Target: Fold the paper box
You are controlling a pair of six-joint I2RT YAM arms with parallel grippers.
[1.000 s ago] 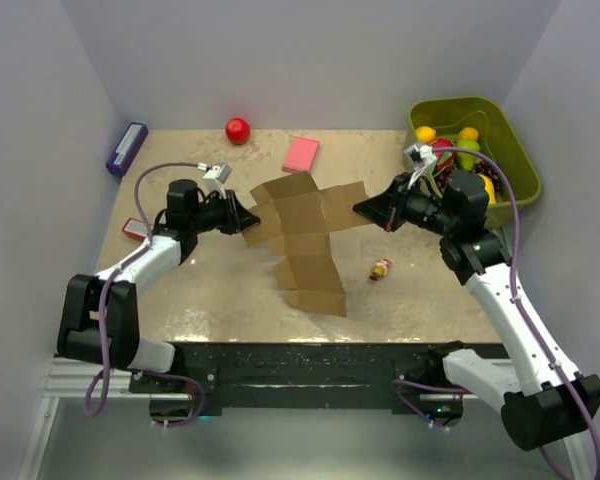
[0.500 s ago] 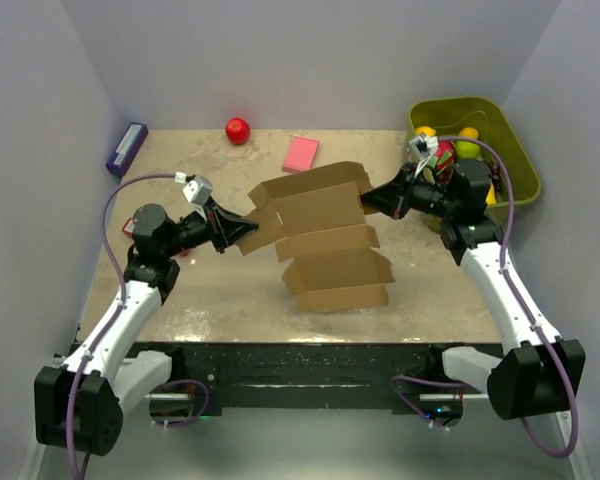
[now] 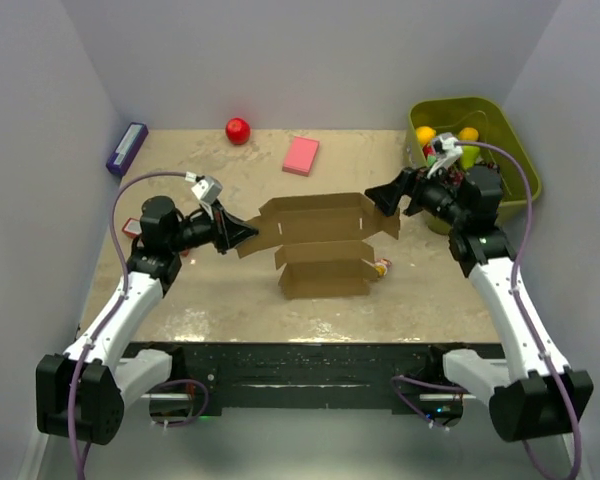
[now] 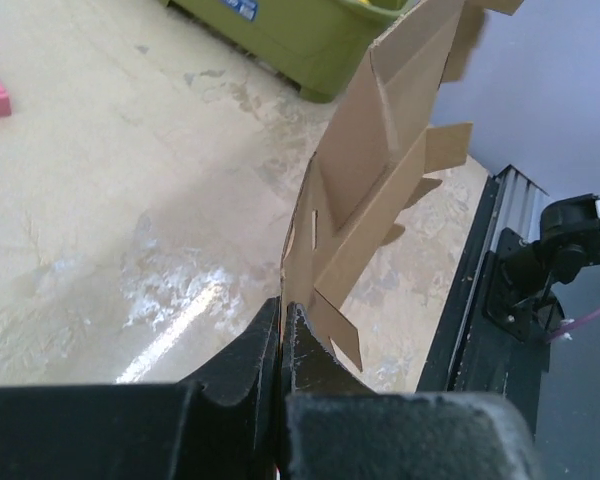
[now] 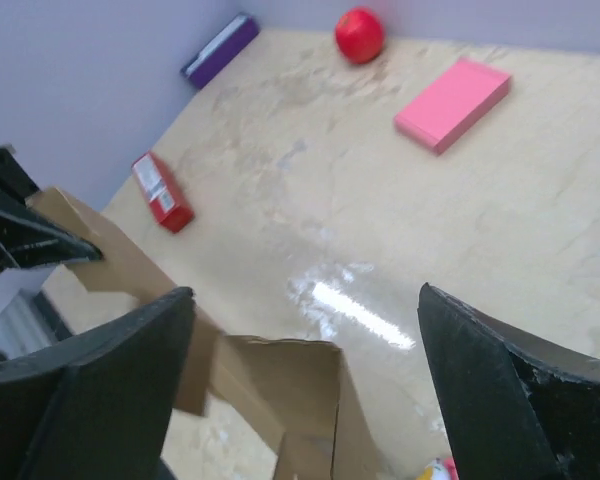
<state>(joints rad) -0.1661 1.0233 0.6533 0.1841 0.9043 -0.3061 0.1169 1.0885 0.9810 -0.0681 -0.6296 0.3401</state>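
My left pincer (image 3: 246, 236) is clamped together on the left flap of the paper box (image 3: 320, 240); from my left wrist I see both fingers (image 4: 245, 360) pressed on the thin cardboard edge, with the creased sheet rising away from them. The box is partly folded and is held up over the middle of the worktop (image 3: 200, 290); its lower front panel hangs above the surface and its long upper panel stretches between my two arms. My right pincer (image 3: 388, 196) is spread wide apart at the box's right end, holding nothing; whether it touches the flap there I cannot tell. From my right wrist the cardboard lies below and between the open fingers (image 5: 100, 400). Behind the box lie a pink block (image 3: 301, 155) and a red ball (image 3: 238, 130); a green bin (image 3: 525, 165) stands at the far right corner.
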